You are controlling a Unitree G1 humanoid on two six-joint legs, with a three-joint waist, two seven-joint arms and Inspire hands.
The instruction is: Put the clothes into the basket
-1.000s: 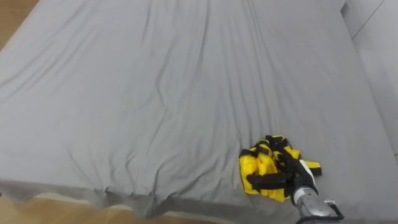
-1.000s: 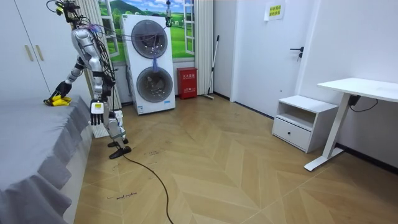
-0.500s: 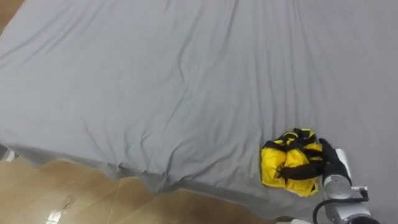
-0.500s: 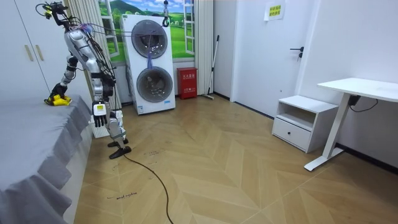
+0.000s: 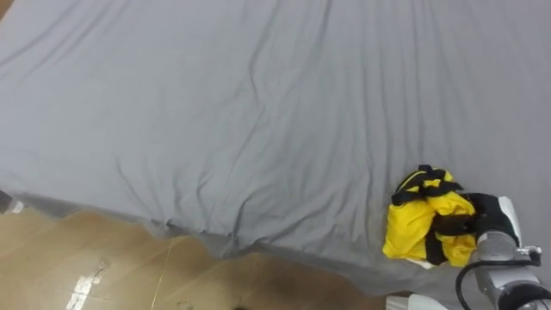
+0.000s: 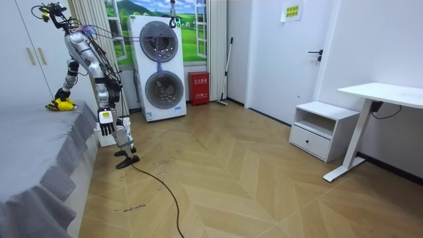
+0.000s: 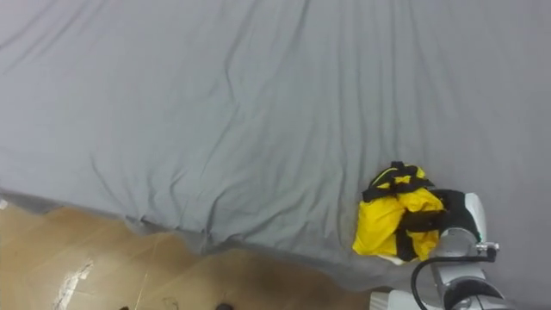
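Note:
A crumpled yellow garment with black straps (image 5: 420, 231) lies on the grey bed sheet (image 5: 258, 103) close to the bed's near edge, at the lower right of the eye views. My right hand (image 5: 487, 219) comes in from the lower right, and its dark fingers (image 7: 419, 220) curl into the yellow cloth (image 7: 389, 226) from the right side. In the room view I stand at the bedside, leaning over the bed with my right arm stretched down to the garment (image 6: 62, 105). My left hand (image 6: 104, 117) hangs at my side.
Wooden floor (image 5: 86, 267) runs along the bed's near edge at the lower left. Behind me stand a stacked washer and dryer (image 6: 162, 66), a low white cabinet (image 6: 314, 129) and a white desk (image 6: 380, 96). A white wardrobe (image 6: 20, 53) stands by the bed.
My right hand's fingers, straight over the garment before, have curled into the cloth. The eye views have shifted, bringing more of the floor into sight. In the room view my upper body has leaned further over the bed.

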